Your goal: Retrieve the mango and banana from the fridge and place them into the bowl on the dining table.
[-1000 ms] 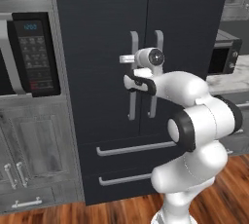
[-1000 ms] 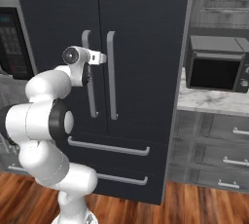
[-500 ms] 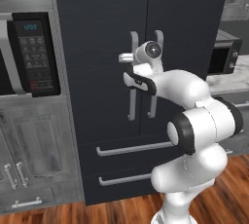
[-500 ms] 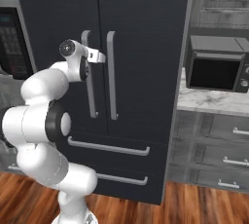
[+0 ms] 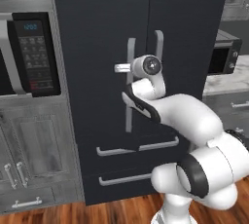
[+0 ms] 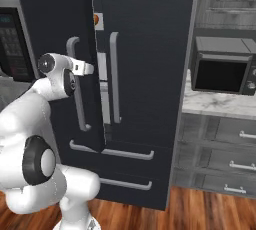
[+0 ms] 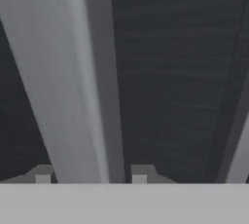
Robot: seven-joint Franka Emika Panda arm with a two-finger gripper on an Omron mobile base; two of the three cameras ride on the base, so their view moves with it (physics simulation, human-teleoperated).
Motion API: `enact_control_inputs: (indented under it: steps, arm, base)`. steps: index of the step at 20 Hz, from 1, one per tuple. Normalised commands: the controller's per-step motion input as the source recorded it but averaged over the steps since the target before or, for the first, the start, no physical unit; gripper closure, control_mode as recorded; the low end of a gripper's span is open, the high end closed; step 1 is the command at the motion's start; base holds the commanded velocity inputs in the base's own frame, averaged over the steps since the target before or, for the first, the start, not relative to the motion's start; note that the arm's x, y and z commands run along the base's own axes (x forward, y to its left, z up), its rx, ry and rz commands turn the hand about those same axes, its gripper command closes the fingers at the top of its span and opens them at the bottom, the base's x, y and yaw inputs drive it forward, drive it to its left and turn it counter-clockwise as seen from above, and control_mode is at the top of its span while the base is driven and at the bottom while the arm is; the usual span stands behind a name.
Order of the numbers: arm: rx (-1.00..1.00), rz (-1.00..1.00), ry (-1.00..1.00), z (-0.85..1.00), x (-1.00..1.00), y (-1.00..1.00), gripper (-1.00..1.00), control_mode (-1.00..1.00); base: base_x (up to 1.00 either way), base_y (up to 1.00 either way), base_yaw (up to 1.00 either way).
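Hand view: your fingers (image 7: pixel 91 175) are clamped round the fridge's (image 6: pixel 145 34) left door handle (image 7: pixel 73 82), w/ that door (image 6: pixel 60 19) cracked ajar in right base view.

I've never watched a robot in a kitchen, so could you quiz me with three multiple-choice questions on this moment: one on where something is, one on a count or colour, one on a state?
1. Where is the gripper?
A. On the left door's handle of the fridge
B. On a lower drawer's bar
C. At the microwave

2. How many long upright silver handles are on the fridge doors?
A. One
B. Two
C. Four

3. What state is the left fridge door in?
A. Fully shut
C. Removed
B. Pulled slightly ajar

Answers:
1. A: the hand view shows both fingertips on either side of the silver bar.
2. B: both base views show one handle per door, side by side.
3. B: in the right base view the door's edge stands out from the other door, with a light strip showing in the gap.
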Motion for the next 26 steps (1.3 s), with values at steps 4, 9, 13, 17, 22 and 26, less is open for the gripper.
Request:
enact_control_inputs:
  steps: [4,9,13,17,22,26]
  arm:
    - [0.00,0.00,-0.08,0.16,-1.00,0.00,1.00,-1.00]
    - [0.00,0.00,-0.01,0.27,-1.00,0.00,1.00,-1.00]
    - [0.00,0.00,0.00,0.34,-0.83,0.02,-1.00,-1.00]
    - [0.00,0.00,0.08,0.57,-0.55,0.00,-1.00,-1.00]
    - [0.08,0.00,0.18,0.79,-0.43,0.00,-1.00,-1.00]
    - [0.17,0.00,0.04,0.75,-0.79,-0.01,-1.00,-1.00]
  base:
    - [0.00,0.00,0.00]
    - [0.00,0.00,0.00]
    - [0.00,0.00,0.00]
    - [0.00,0.00,0.00]
    - [0.00,0.00,0.00]
    - [0.00,0.00,0.00]
